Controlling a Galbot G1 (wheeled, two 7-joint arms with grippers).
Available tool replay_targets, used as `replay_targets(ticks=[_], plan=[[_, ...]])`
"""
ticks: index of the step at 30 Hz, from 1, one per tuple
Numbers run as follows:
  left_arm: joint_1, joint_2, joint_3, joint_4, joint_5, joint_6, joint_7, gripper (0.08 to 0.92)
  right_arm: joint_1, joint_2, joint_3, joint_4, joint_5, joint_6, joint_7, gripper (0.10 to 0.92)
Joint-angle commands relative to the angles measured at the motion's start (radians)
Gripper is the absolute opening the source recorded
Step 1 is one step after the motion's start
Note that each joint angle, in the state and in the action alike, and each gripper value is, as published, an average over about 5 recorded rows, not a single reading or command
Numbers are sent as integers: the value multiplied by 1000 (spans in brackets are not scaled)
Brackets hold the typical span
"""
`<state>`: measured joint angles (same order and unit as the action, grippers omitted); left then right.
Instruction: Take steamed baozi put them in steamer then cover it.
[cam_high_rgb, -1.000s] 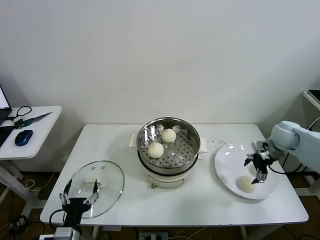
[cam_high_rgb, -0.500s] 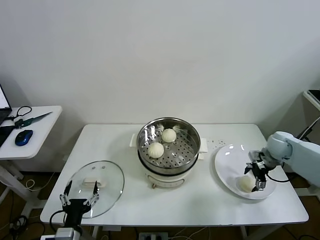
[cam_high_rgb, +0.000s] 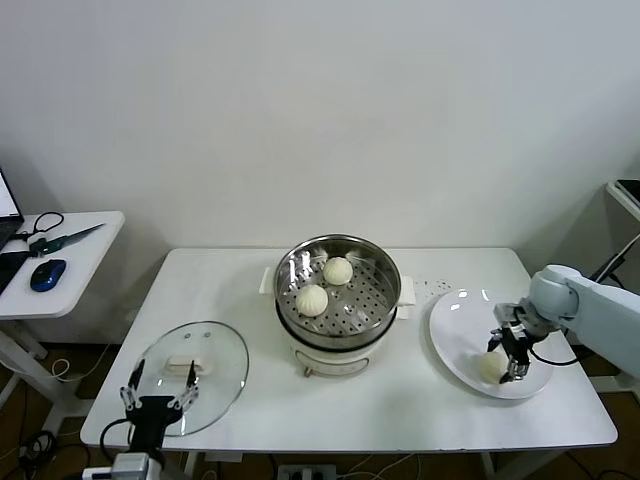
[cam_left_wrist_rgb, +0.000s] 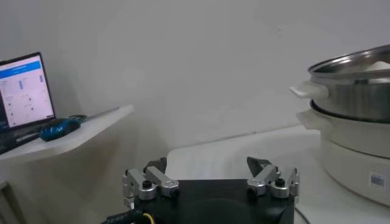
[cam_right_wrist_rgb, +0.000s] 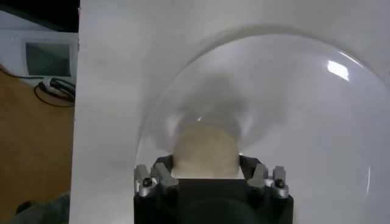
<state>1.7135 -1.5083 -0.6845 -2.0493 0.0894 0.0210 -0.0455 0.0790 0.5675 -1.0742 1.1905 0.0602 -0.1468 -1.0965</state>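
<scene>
The right tool (cam_high_rgb: 508, 358) is closing around a round cream-white dough bun (cam_high_rgb: 491, 366), which rests on the flat white plate (cam_high_rgb: 455, 345). The left tool (cam_high_rgb: 157, 397) stands released beside the round clear glass lid (cam_high_rgb: 215, 360).

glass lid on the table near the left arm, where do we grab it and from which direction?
Grip the white rectangular handle at the centre of the round clear glass lid, coming straight down from above. The lid lies flat with its dome up, so the handle is the only raised part; the metal rim sits against the white table. The open left gripper hovers at the lid's near edge.
</scene>
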Motion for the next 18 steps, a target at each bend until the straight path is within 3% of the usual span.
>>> replay_targets(ticks=[1,6,12,18], plan=[[3,-1,4,-1,3,0,0,823,14,1,-7,-2,4,9,1,692],[2,1,6,-4,4,1,0,823,139,-2,-64,8,23,81,-11,680],[3,3,11,-6,11,3,1,823,401,55,-172,27,-100,362,-85,673],[4,3,16,-11,19,4,3,823,678,210,-303,52,-152,596,-110,670]])
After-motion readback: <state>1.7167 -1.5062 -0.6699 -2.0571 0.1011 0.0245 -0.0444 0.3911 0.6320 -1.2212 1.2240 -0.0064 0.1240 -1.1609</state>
